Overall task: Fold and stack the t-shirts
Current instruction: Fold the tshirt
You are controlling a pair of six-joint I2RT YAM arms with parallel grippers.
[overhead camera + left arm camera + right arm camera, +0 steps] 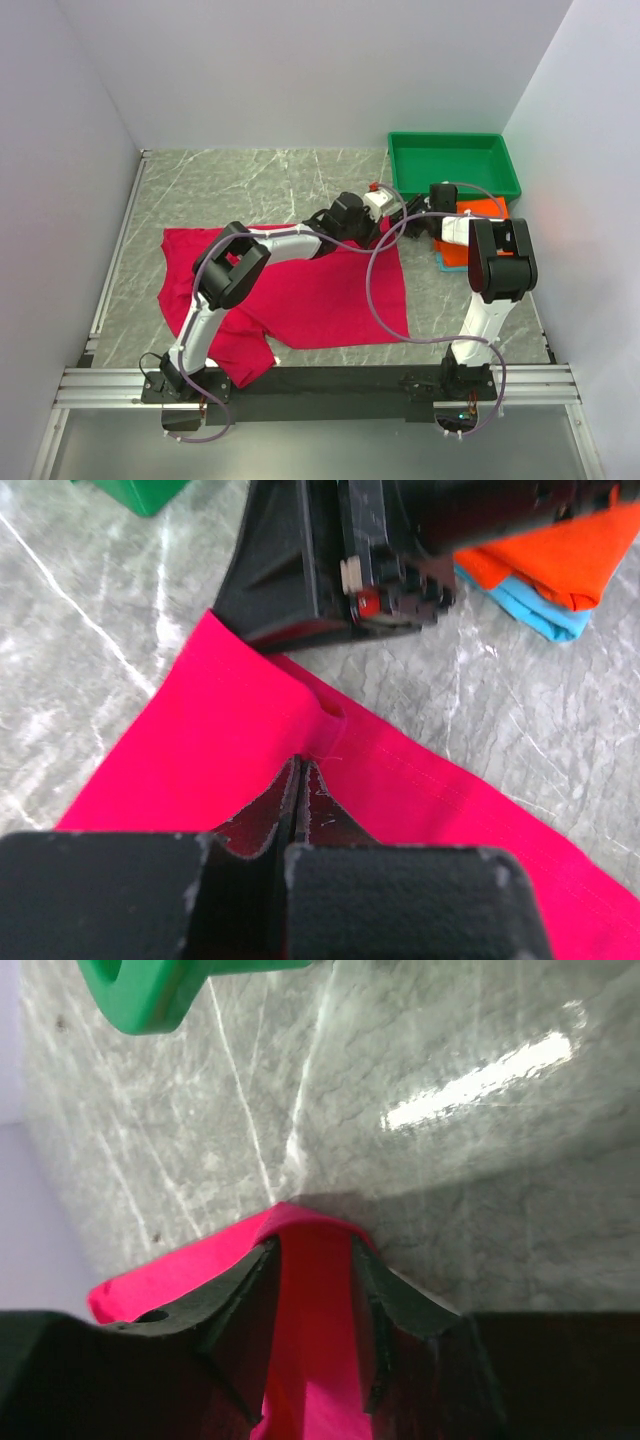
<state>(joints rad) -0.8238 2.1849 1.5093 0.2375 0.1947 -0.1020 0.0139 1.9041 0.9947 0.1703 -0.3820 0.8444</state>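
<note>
The crimson-pink t-shirt (300, 290) lies spread flat on the marble table. Both grippers meet at its far right corner. My left gripper (388, 212) is shut and empty, its tips just above the shirt. My right gripper (408, 218) is part open, with a fold of the same cloth (170, 1270) loose between its fingers (310, 1245), and its black body (350, 560) shows just beyond in the left wrist view. The folded orange t-shirt (478, 210) lies on the folded teal t-shirt (448, 262) at the right, partly hidden by my right arm; both also show in the left wrist view, orange (560, 560) and teal (530, 610).
A green plastic tray (455, 165) (140, 1000) stands at the back right, its corner just beyond the grippers. White walls close in the table at the left, back and right. Bare marble (250, 185) lies behind the shirt.
</note>
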